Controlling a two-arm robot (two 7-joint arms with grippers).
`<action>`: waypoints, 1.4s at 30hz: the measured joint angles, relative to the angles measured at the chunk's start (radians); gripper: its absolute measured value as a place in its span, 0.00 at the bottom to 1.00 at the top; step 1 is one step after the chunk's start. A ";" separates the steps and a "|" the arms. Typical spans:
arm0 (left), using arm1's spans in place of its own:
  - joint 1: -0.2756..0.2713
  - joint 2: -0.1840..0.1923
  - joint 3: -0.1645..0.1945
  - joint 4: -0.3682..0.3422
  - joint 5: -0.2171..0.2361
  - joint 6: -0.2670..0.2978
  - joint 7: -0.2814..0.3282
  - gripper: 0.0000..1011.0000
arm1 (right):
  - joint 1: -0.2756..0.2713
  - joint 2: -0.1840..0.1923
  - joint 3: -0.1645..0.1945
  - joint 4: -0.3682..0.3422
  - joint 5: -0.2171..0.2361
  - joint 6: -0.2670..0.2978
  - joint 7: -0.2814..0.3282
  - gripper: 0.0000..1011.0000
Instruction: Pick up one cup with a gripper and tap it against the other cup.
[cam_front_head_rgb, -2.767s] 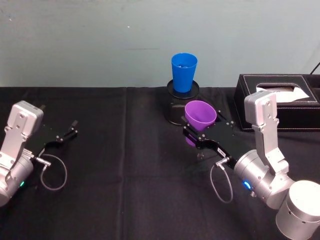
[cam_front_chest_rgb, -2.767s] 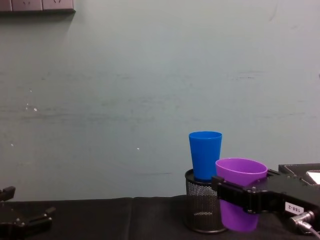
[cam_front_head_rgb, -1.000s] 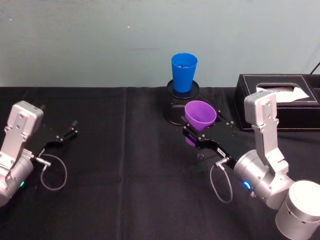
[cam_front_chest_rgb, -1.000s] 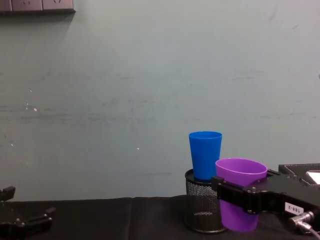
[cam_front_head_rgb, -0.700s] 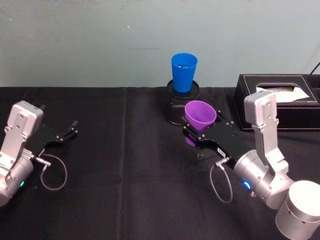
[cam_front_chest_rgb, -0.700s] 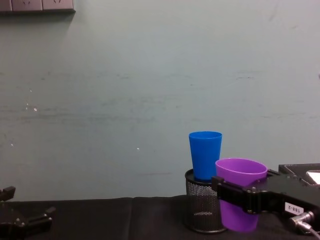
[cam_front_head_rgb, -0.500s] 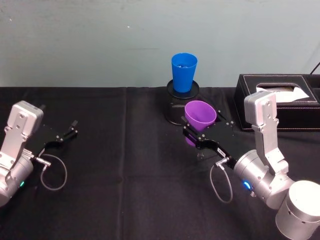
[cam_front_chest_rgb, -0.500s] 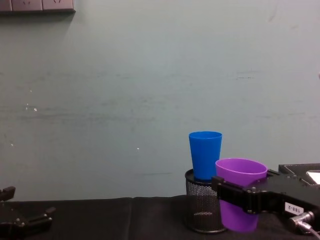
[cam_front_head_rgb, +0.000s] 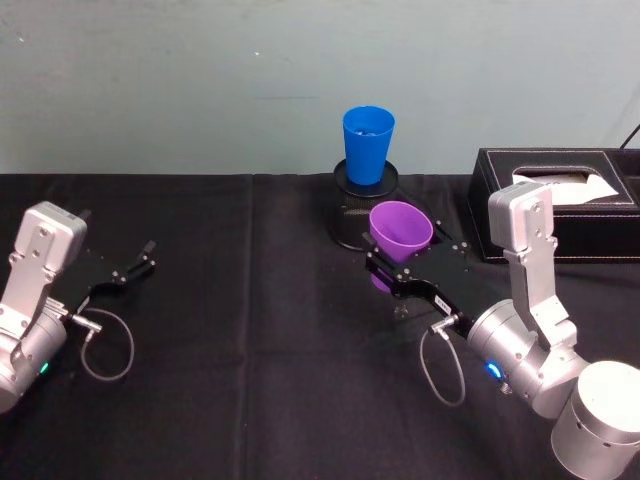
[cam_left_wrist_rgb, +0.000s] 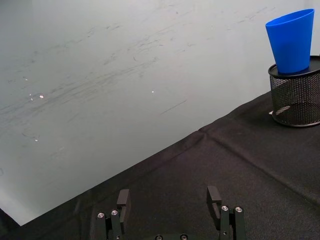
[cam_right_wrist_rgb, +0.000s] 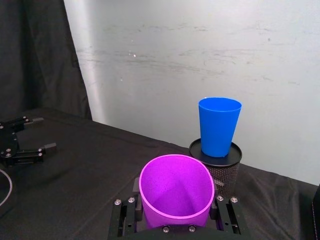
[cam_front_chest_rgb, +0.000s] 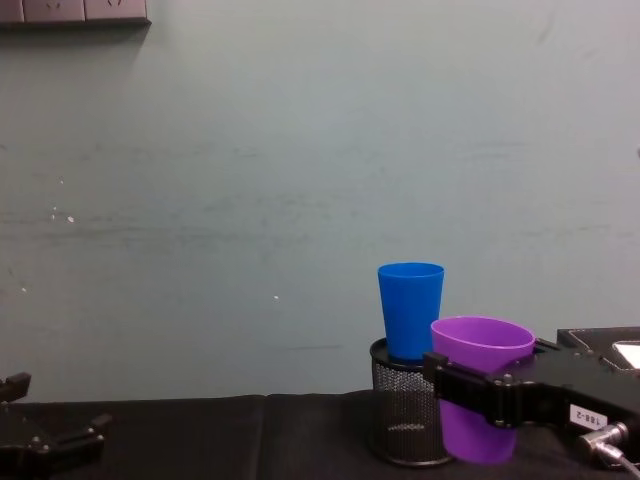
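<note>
Staying put, the right end effector (cam_front_head_rgb: 400, 257) is clamped on the purple cup (cam_front_head_rgb: 401, 228), just in front of the mesh pot (cam_front_head_rgb: 350, 222). The blue cup (cam_front_head_rgb: 367, 142) stands on the pot. Far left of it, the left end effector (cam_front_head_rgb: 143, 258) rests, fingers apart.

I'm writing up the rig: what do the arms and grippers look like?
Silver-grey left arm and right arm end in black flat-jawed claws: left gripper, right gripper. A grey cable loops from each wrist. The right carries a white label and a blue light.
</note>
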 joint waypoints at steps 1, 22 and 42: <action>0.000 0.000 0.000 0.000 0.000 0.000 0.000 0.99 | 0.000 0.000 0.000 0.000 0.000 0.000 0.000 0.71; 0.000 0.000 0.000 0.000 0.000 0.000 0.000 0.99 | 0.000 0.000 0.000 0.000 0.000 0.000 0.000 0.71; 0.000 0.000 0.000 0.000 0.000 0.000 0.000 0.99 | 0.000 0.000 0.000 0.000 0.000 0.000 0.000 0.71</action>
